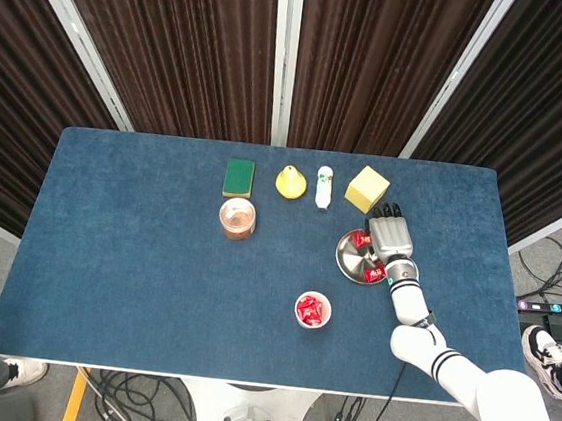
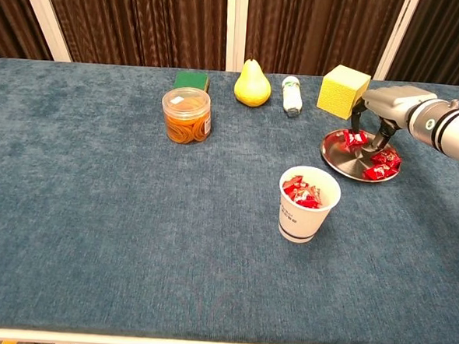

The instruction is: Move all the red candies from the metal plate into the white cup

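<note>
Right hand: my right hand [image 2: 383, 103] is over the metal plate [image 2: 341, 157], fingers [image 2: 357, 117] down and apart around one candy; a grip I cannot tell.
Red candies: red candies [image 2: 380, 162] lie in the plate; the white cup [image 2: 308, 205] holds several.
Handling: light, crinkly, slippery wrappers; I judge to pinch the body.
</note>
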